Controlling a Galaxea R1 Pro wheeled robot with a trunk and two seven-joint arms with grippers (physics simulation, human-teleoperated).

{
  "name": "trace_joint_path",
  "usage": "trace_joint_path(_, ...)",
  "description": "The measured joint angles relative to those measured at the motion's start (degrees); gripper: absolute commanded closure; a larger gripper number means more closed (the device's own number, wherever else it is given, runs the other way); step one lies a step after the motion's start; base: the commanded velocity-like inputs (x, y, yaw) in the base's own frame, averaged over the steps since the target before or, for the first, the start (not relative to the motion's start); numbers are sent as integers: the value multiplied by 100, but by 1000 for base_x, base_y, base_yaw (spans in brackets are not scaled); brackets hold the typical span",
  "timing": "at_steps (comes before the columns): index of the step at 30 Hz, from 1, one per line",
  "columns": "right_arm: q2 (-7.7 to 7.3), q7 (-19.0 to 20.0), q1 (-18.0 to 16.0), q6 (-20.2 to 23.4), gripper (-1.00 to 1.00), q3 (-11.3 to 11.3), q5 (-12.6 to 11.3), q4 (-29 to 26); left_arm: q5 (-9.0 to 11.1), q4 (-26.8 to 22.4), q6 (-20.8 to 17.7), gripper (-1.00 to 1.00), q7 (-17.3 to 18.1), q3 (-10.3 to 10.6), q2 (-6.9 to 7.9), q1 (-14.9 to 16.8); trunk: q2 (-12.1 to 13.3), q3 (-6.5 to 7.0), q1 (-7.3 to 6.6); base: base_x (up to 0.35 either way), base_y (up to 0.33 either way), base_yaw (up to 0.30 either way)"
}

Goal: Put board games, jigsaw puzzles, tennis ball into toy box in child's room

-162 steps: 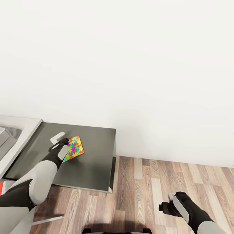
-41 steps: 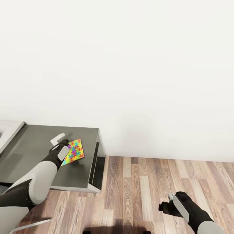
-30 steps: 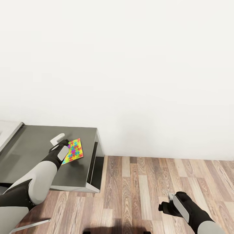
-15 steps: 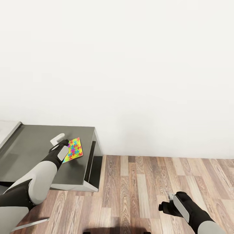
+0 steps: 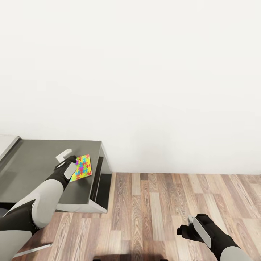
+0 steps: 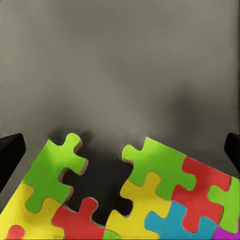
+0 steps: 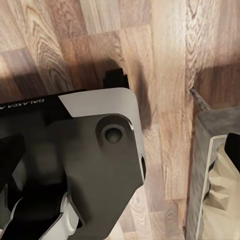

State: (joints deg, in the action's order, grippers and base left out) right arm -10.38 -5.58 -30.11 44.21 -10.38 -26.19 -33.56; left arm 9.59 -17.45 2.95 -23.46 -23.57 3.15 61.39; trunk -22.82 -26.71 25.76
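Leftmost, a pale strip of table (image 5: 6, 142) beside the dark lower section. Just right of that, left gripper (image 5: 72, 162) carrying a jigsaw puzzle (image 5: 82, 167) flat above the dark surface, near its right end. Fingers evidently clamped on the puzzle's near edge, dark tips (image 6: 10, 152) flanking it in the left wrist view. Toy box nowhere among these pictures, so probably a carry leg. Best done by keeping the puzzle level, grip firm, and moving on right, away from the pale section, slowly to avoid shedding the thin square. Right of the table, bare wood floor (image 5: 156, 203). Farthest right, right gripper (image 5: 185, 226) low over the boards, empty; fingers together or apart, impossible to tell.
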Motion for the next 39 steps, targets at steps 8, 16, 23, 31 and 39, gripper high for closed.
trace_joint_path(8,0,0,0,0,-100,0,0,-1,0,0,0,-100,0,0,1,0,-1,6,-1,-28,-19,-31)
trace_joint_path(16,0,0,0,0,-100,0,0,-1,0,0,2,-100,1,0,1,0,0,16,0,-28,-27,-23)
trace_joint_path(23,1,0,0,0,-100,-4,0,-1,0,0,0,-100,1,0,1,0,0,16,0,-26,-22,-1)
trace_joint_path(31,1,0,-1,-1,-100,-9,0,0,0,0,0,-100,0,0,0,0,-1,16,0,-85,-62,0)
trace_joint_path(39,3,0,-1,-1,-100,-14,0,0,0,0,0,-100,5,0,-4,0,0,16,-1,-42,-51,0)
